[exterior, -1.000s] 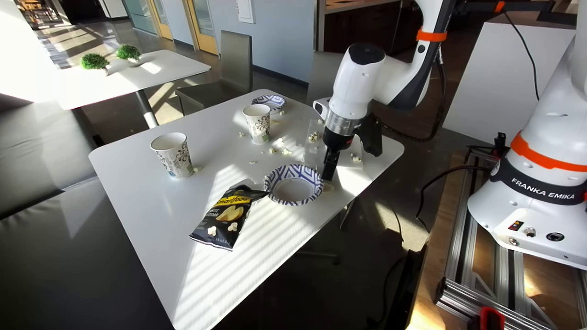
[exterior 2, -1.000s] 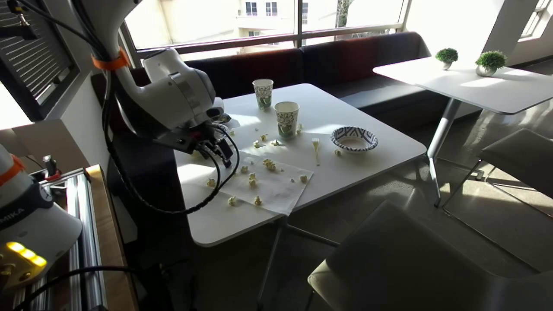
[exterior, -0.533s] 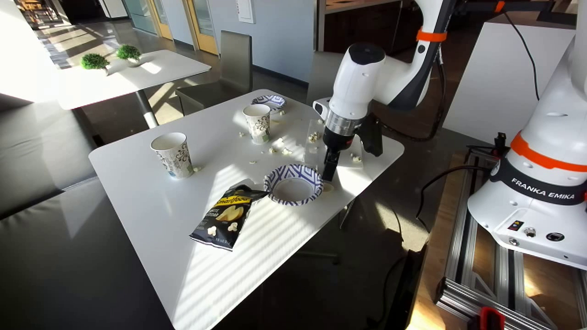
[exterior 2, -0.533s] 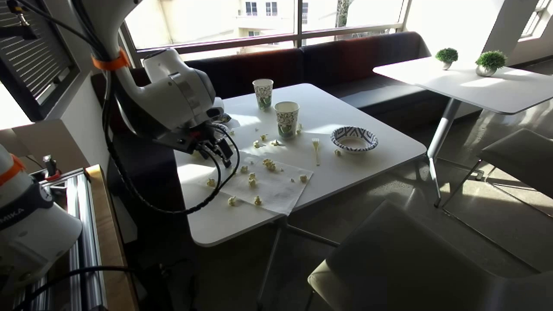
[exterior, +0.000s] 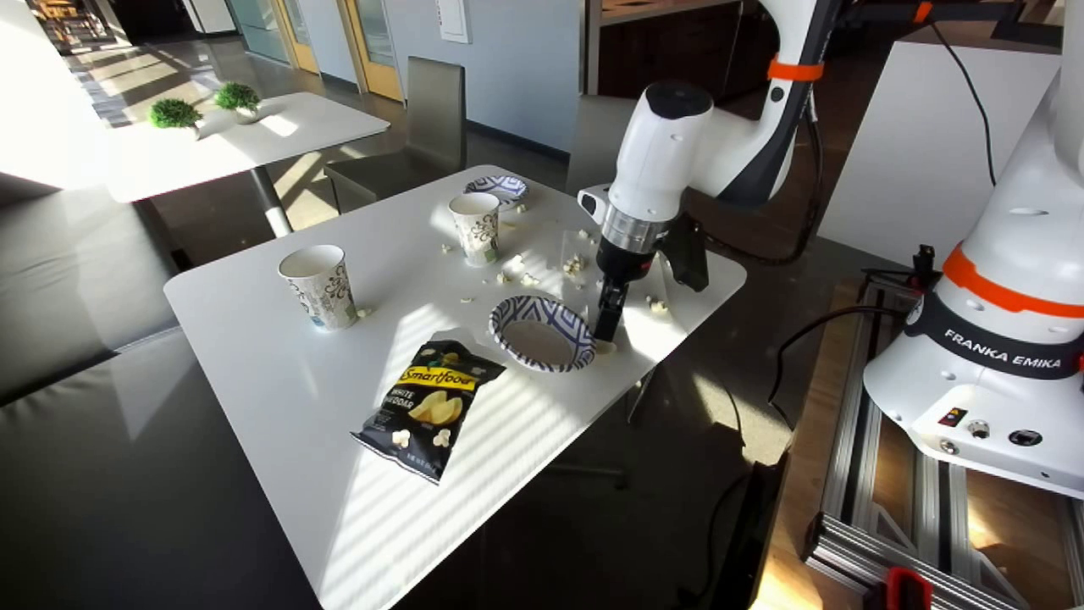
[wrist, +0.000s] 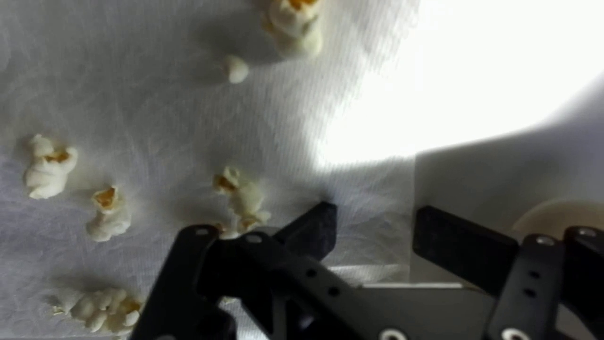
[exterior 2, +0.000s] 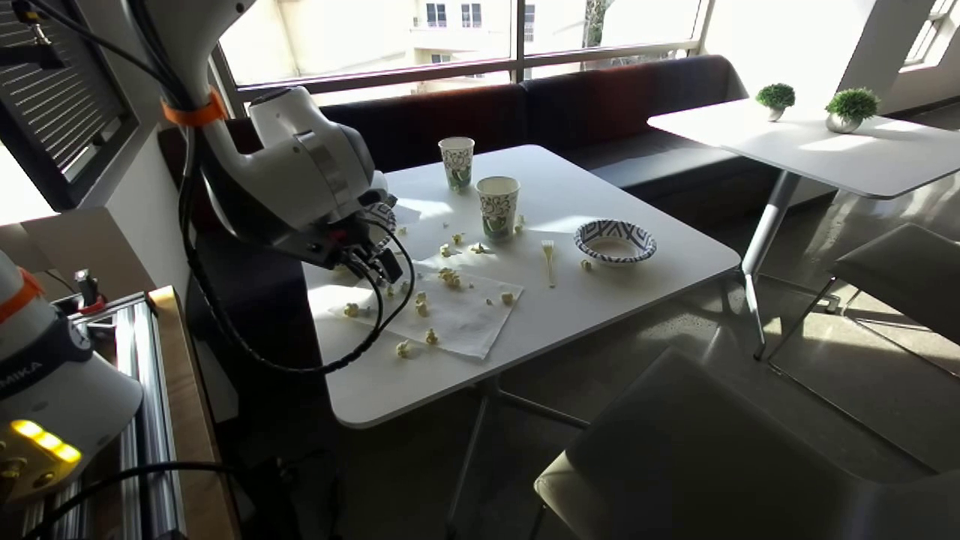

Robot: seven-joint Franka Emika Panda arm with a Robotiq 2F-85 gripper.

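Exterior views both show a white desk [exterior: 398, 271] across the middle of the frame. The robot arm [exterior: 660, 152] comes in from the upper right in an exterior view and reaches down over it. Flat on the desk lies a white napkin [exterior 2: 469, 322], just below centre in an exterior view and over most of the left side of the wrist view. A black snack bag [exterior: 434, 405] marked Smartfood lies below centre in an exterior view. At the lower middle and right of the wrist view, the gripper [wrist: 375, 231] has its two fingers apart; the napkin's edge shows in the gap, and I cannot tell whether the fingers touch it. A patterned bowl [exterior: 556, 315] sits between bag and gripper in an exterior view; a second bowl [exterior 2: 611, 229] stands right of centre in an exterior view. A paper cup [exterior: 323, 292] stands upright at left and another cup [exterior: 478, 237] up and left of centre. A pale fork [exterior 2: 549, 264] lies left of the second bowl. The popcorn [wrist: 108, 217] is strewn over the napkin, one clump just beside the left finger in the wrist view.
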